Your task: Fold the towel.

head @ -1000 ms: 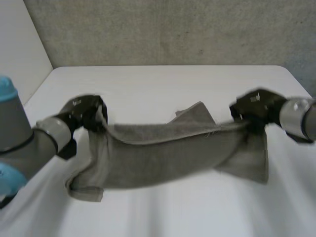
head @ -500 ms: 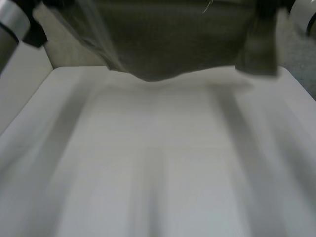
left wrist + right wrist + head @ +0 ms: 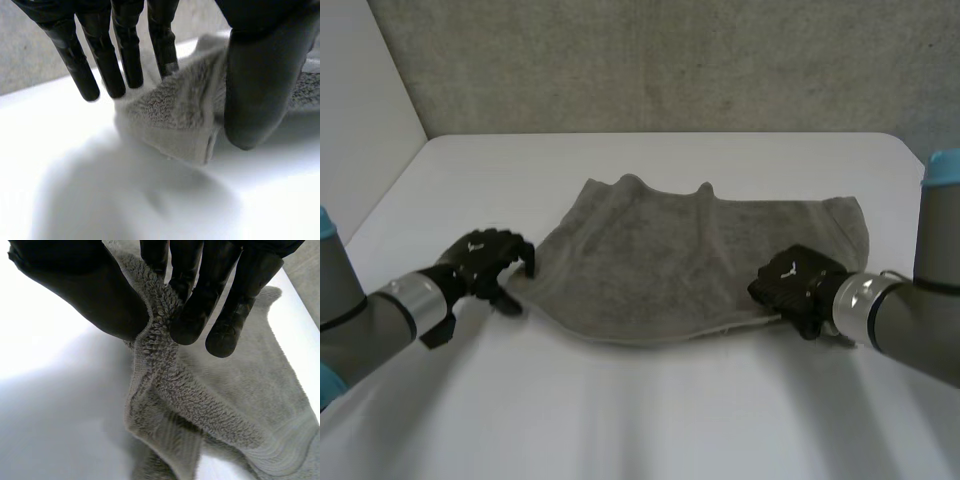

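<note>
Left hand [image 3: 482,262]: low over the surface [image 3: 650,400] at the near left corner of the towel [image 3: 680,255]. In the left wrist view the straight fingers [image 3: 125,65] meet the far side of the corner and the thumb [image 3: 255,85] presses its other side, so the terry cloth [image 3: 175,110] is pinched between them. The hem of that corner rests on the surface.

Right hand [image 3: 795,283]: at the near right corner of the towel. In the right wrist view the thumb [image 3: 85,295] and fingertips [image 3: 192,322] are clamped together on a raised ridge of the towel's edge [image 3: 200,405]. The cloth falls away in folds below the grip.

Towel: grey-brown, lying mostly spread on the middle of the surface between the two hands. Its far edge is rumpled into small peaks, and its near edge curves from one hand to the other.

Surface: white, with a grey wall [image 3: 670,60] behind its far edge.
</note>
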`<state>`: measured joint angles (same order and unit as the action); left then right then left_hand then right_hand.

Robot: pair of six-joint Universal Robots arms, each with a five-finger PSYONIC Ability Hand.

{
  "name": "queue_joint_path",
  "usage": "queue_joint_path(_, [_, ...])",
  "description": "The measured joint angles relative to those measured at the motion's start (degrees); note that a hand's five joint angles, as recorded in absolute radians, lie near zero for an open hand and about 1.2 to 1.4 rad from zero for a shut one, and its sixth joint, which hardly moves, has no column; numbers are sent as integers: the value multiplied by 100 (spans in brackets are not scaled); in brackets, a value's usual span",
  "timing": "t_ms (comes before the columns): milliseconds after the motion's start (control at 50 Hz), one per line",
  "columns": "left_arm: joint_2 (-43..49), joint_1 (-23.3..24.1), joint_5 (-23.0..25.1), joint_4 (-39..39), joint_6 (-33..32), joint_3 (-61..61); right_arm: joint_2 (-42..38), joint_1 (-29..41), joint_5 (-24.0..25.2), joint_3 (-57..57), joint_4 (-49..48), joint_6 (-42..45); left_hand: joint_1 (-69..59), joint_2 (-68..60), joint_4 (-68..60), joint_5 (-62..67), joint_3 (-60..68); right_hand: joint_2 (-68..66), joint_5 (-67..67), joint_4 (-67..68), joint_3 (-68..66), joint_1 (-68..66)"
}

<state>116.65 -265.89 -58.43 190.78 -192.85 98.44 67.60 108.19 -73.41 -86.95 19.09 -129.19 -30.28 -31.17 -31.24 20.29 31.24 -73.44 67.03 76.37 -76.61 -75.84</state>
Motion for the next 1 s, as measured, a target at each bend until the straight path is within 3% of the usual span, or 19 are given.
queue_joint_path(80, [-117, -129, -102, -37, -427, 327, 92, 44, -6, -321, -203, -10, 1273, 1324, 1313, -1360, -1331, 146, -226, -206, 191, 193])
queue_joint_path(120, [-190, -165, -141, -46, -555, 456, 110, 76, -15, -409, -278, -25, 1428, 1523, 1551, -1618, -1563, 944, -1156, -1166, 1162, 1116])
queue_joint_path(200, [-394, -177, -170, -46, -649, 671, 124, 130, -52, -542, -503, -88, 1428, 1549, 1584, -1682, -1603, 3805, -4207, -4026, 4037, 4034])
queue_joint_path(240, [-540, -164, -168, -28, -648, 773, 144, 144, -79, -613, -644, -143, 1428, 1563, 1584, -1688, -1603, 4466, -4897, -4695, 4733, 4657])
queue_joint_path(500, [-1138, 373, -175, 435, -628, 1298, 612, 71, -362, -1186, -1248, -770, 1428, 1563, 1584, -1688, -1603, 4720, -5295, -5090, 5060, 4958])
queue_joint_path(700, [-986, 883, -772, 1349, -765, 1457, 1299, -1, -678, -2045, -1678, -956, 1425, 1551, 1571, -1543, -1590, 4720, -5302, -5090, 5060, 4972])
queue_joint_path(900, [-208, 976, -1124, 1458, -2111, 1214, 1709, -441, -636, -2533, -1986, -955, 1416, 1550, 1570, -1381, -1590, 4720, -5302, -5090, 5060, 4972])
queue_joint_path(1000, [-61, 978, -1222, 1435, -2487, 1137, 1714, -627, -615, -2575, -2055, -1003, 1390, 1503, 1524, -1318, -1532, 4720, -5288, -5090, 5060, 4972])
